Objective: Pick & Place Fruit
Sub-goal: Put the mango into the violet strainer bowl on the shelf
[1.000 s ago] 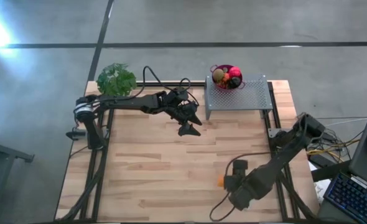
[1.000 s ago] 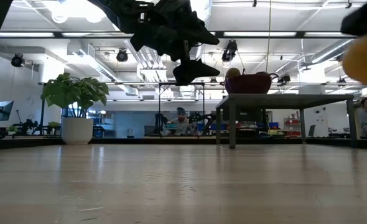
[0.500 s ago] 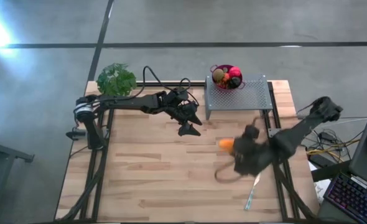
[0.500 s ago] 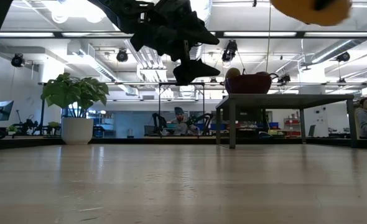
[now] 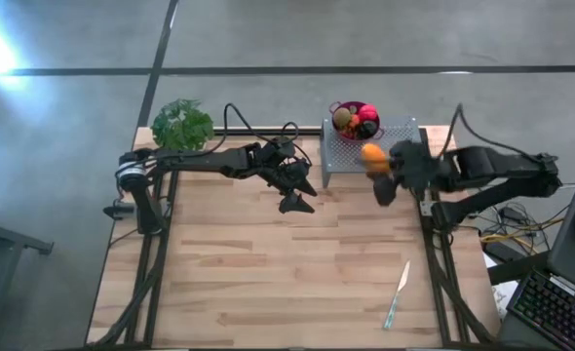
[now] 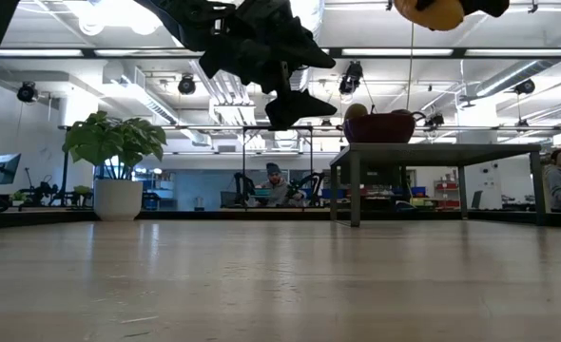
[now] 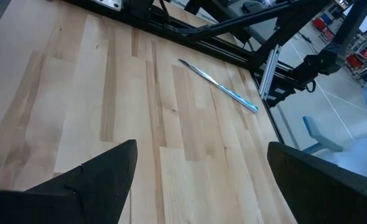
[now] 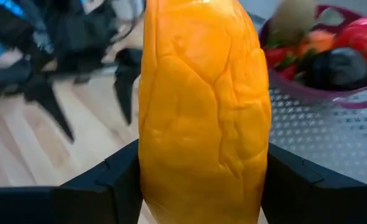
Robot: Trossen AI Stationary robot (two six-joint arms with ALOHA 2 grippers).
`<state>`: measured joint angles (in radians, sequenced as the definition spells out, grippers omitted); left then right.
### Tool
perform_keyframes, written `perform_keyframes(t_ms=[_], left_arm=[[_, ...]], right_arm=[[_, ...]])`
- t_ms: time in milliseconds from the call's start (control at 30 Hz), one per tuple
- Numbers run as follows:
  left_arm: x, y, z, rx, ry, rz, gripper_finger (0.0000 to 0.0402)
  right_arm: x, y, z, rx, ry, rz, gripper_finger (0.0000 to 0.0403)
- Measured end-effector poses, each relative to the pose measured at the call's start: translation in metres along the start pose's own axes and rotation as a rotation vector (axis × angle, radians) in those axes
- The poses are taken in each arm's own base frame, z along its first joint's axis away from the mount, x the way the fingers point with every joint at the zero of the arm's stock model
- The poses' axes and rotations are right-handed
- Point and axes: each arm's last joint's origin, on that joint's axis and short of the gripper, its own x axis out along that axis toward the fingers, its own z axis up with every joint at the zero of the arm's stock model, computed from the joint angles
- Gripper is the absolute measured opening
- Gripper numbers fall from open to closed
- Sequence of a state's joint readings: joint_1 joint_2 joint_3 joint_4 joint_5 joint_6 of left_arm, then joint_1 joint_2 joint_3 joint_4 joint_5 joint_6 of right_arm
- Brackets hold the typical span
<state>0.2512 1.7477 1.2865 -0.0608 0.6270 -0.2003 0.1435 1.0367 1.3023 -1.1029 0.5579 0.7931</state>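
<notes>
An oblong orange fruit piece [image 5: 372,156] hangs in the air over the near edge of a perforated metal rack [image 5: 395,148]. My right gripper [image 5: 385,168] is shut on it. On the rack, just beyond the piece, stands a pink bowl [image 5: 356,121] with several fruit pieces in it. My left gripper [image 5: 300,193] hovers open and holding nothing above the middle of the table's far half, to the left of the rack. My right gripper pinches the orange piece between its two fingers [image 8: 109,180], on its two long sides near one end [image 8: 171,186]. The fingers lie across the piece and come from the table's right, slanting down. The piece juts out past the fingertips, lifted clear above the rack.
A slim pale knife [image 5: 397,294] lies on the wood near the table's near right edge. A green potted plant [image 5: 182,125] stands at the far left corner. The rack stands on legs [image 6: 355,195] at the far right. People sit in the room beyond the table.
My right gripper has swung up from the table's near right part toward the far edge, rolling as it went. It has carried the orange piece to just above the rack beside the bowl. The knife, earlier under that arm, now shows on the wood.
</notes>
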Motion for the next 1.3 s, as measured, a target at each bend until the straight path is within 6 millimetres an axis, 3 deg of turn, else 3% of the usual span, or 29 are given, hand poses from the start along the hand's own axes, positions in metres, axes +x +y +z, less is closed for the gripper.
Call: perform_keyframes(t_ms=[167, 333, 867, 1100, 1300], left_arm=[[0.0, 0.0, 0.0, 0.001, 0.0, 0.0, 0.0365], [0.0, 0.0, 0.0, -0.001, 0.0, 0.0, 0.0365], [0.0, 0.0, 0.001, -0.001, -0.008, -0.002, 0.0365], [0.0, 0.0, 0.002, 0.005, -0.018, -0.004, 0.0365], [0.0, -0.001, 0.002, 0.006, -0.02, -0.004, 0.0365]], right_arm=[[0.007, -0.017, 0.027, 0.064, -0.017, -0.016, 0.0249], [0.02, -0.036, 0.053, 0.168, -0.009, -0.072, 0.0233], [0.083, -0.069, 0.102, 0.331, 0.09, -0.163, 0.0244], [0.11, -0.08, 0.111, 0.398, 0.138, -0.21, 0.0228], [0.13, -0.091, 0.111, 0.442, 0.188, -0.25, 0.0249]])
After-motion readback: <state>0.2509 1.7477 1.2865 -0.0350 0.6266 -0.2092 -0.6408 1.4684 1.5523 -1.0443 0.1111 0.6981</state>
